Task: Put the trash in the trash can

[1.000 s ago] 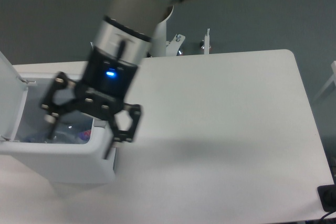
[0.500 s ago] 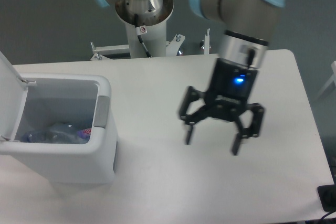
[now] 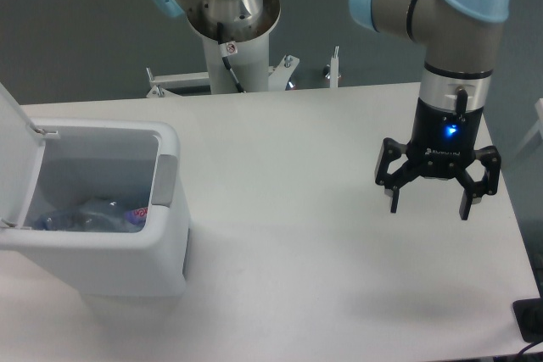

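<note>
The black two-finger tool point(image 3: 429, 206) has swung from over the big white rectangular plastic trash can point(image 3: 127, 269) to the far right of the white worktop point(image 3: 297, 209) w/ fingers spread, holding nothing. The trash, incl. the clear plastic bottle point(image 3: 85, 216), sits inside the can (lid up), so the job looks basically done imo.

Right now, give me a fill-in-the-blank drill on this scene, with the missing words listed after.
1. The gripper hangs over the table's ____ side, as the camera sees it.
2. Its fingers are spread ____ and hold nothing.
3. The trash can's lid stands ____.
4. The clear plastic bottle lies ____ the trash can.

Missing words: right; open; open; inside
</note>
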Motion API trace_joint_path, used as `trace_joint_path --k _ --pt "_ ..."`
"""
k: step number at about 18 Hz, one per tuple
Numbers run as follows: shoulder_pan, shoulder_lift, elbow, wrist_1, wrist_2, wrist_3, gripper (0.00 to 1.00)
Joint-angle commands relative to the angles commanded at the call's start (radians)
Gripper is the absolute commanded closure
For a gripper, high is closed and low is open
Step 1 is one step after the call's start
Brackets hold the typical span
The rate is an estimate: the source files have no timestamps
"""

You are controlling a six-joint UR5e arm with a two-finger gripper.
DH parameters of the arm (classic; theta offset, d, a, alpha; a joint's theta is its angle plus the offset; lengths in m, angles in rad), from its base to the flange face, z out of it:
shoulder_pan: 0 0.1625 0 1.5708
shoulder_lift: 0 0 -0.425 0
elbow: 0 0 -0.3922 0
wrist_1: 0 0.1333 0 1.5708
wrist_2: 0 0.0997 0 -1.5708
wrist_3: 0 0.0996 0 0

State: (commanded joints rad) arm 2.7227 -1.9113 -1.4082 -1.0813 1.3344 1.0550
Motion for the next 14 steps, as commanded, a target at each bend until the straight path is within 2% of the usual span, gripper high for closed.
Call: trace_joint_path --k 4,7,8,14 --pt "0.04 -0.026 -0.014 -0.023 0.083 0.17 0.0" --pt "0.043 -0.057 -0.014 -0.104 0.204 0.244 0.0" --pt "0.043 -0.064 -0.014 -0.114 0.225 0.273 0.0" --pt "0.043 -0.075 -0.044 -0.1 0.235 0.399 0.0"
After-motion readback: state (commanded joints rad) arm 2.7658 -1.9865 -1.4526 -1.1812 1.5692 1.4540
